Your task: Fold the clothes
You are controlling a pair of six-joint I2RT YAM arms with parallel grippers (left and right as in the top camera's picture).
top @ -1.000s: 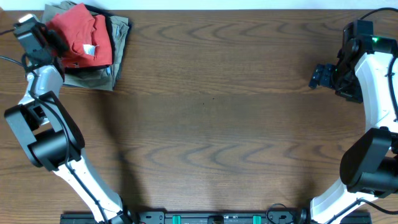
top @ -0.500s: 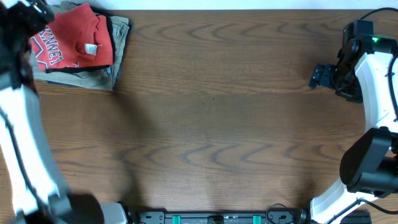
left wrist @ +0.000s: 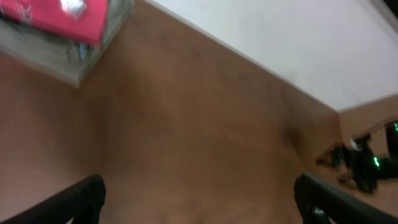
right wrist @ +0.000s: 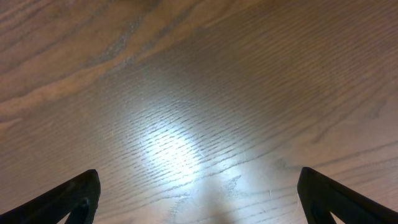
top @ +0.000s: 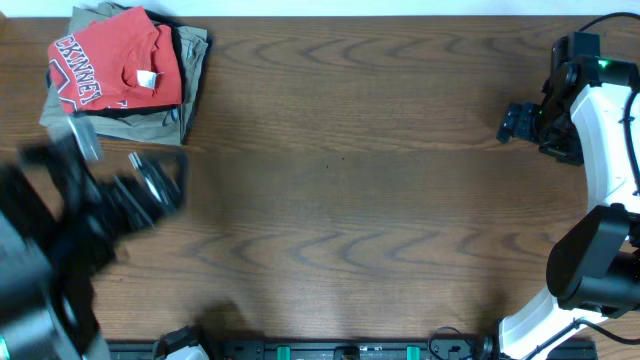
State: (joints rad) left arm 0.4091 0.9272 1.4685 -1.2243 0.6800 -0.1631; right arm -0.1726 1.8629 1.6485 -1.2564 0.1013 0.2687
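Observation:
The clothes [top: 112,65], a red-orange T-shirt with white lettering and a small white tag, lie folded on top of a stack at the far left corner of the table. The left wrist view catches the clothes [left wrist: 59,15] at its top left edge. My left gripper [top: 158,182], blurred by motion, hangs in front of the stack and clear of it. Its jaws stand wide open over bare wood with nothing between them [left wrist: 199,205]. At the right side my right gripper [top: 514,122] is open over bare table [right wrist: 199,205].
Under the shirt lie a folded black garment [top: 140,108] and a folded khaki garment [top: 192,58]. The wooden table [top: 350,200] stretches between the two arms. The right arm [left wrist: 364,165] shows in the left wrist view's far right.
My left gripper let go of the red shirt, opened, and swung back from the stack toward the table's front. The shirt stays on the stack, lettering showing. The right arm has not moved.

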